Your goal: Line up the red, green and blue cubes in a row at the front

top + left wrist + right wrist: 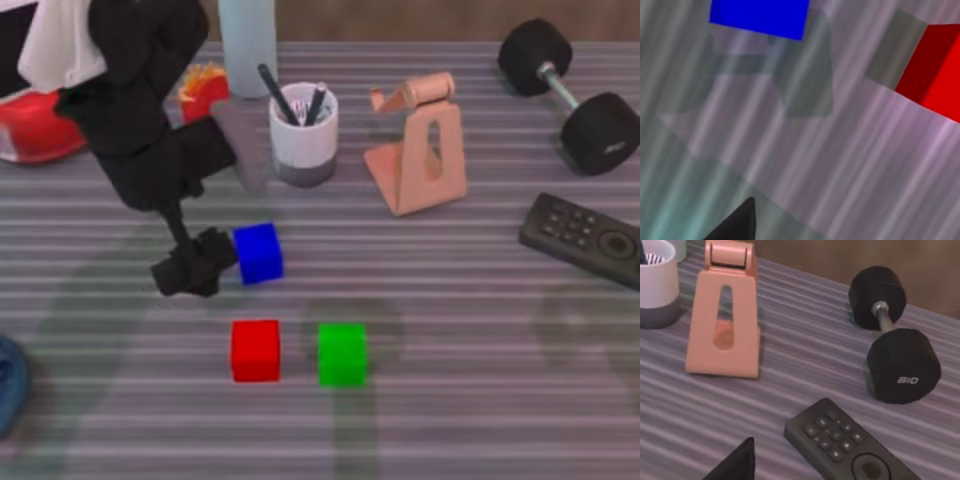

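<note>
Cubes: you have red (pixel 255 349) and green (pixel 342 353) side by side at the tabletop (pixel 450 400) front; blue (pixel 258 252) sits behind red, beside your left end effector (pixel 205 262), whose opening you cannot tell. Blue remains.

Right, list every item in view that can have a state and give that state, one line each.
blue cube: flat on the table, behind the row, beside the left gripper.
red cube: flat, at the front.
green cube: flat, right of red, apart from it.
pen cup: upright, pens inside.
phone stand: upright, empty.
</note>
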Controlling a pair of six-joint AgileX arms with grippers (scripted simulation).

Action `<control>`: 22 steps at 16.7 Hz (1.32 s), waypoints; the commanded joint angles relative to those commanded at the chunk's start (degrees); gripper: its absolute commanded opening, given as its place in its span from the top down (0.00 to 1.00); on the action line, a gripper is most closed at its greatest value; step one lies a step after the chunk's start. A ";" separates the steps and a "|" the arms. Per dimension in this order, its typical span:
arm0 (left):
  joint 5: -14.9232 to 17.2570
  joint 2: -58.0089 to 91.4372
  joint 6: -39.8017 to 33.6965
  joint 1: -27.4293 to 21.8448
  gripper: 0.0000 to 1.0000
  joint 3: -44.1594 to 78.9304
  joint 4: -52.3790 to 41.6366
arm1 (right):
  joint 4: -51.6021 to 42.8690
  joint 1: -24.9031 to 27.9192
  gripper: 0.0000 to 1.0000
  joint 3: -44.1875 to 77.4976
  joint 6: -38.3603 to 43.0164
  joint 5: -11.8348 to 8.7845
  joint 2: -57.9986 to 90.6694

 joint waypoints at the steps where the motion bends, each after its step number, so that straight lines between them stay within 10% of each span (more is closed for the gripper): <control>1: -0.72 3.97 1.25 -0.79 0.00 4.04 -1.77 | 2.55 -1.60 0.00 -4.19 1.64 0.26 -4.45; 10: -7.64 24.46 6.18 -4.14 0.00 27.36 -7.41 | 17.83 -10.03 0.00 -27.00 11.05 2.75 -29.87; 22: -7.86 27.11 6.33 -4.06 0.00 21.35 1.88 | 18.22 -10.22 0.00 -27.50 11.30 2.83 -30.46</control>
